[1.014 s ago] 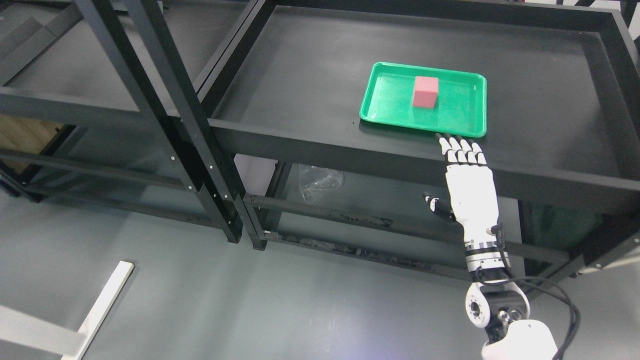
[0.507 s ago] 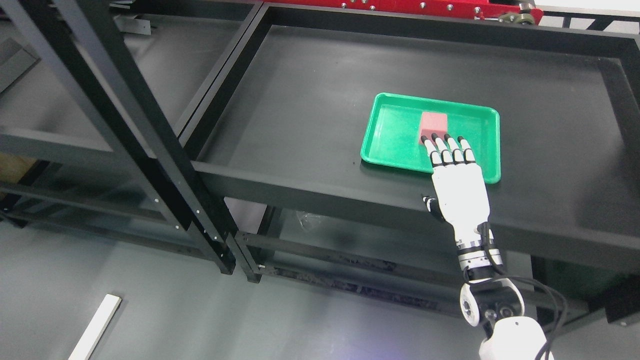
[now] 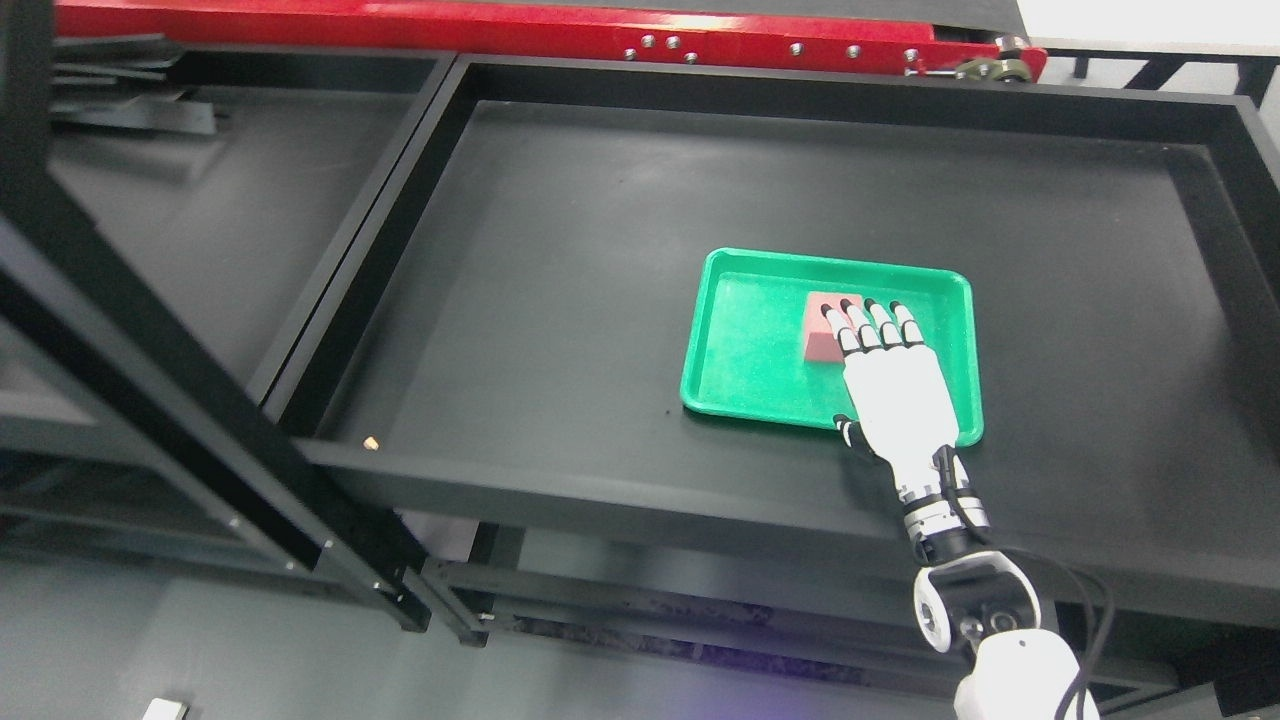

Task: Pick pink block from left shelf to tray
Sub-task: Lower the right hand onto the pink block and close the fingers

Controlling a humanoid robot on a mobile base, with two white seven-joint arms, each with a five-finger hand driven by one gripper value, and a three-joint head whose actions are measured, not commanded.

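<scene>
Since a second ago the right hand (image 3: 885,370) has travelled from the front lip of the shelf out over the tray, and its fingertips now lie above the block; the camera has also tilted, so the whole scene sits lower in the head view and a red beam (image 3: 540,30) shows along the top.

The pink block (image 3: 822,330) rests inside the green tray (image 3: 750,350), near its middle, with its left and front faces showing and its right part hidden under the fingers (image 3: 860,325). The tray lies flat on the black shelf (image 3: 560,250), nearer the front rail than the back.

By the look of things the block is already in the tray, so the carrying part of the task seems finished or never needed; the step in hand reads as reaching to the block, either to grasp it or to check it. If a grasp is meant, the next move calls for the fingers to curl down around the block's sides with the thumb closing from the near side, without shoving the block or sliding the light tray.

That hand is extended flat, four fingers straight and held side by side, palm down, holding nothing. Whether the fingertips touch the block's top or only hover over it cannot be told from this angle. The thumb sits low at the hand's left edge, over the tray's front rim. No left arm shows.
</scene>
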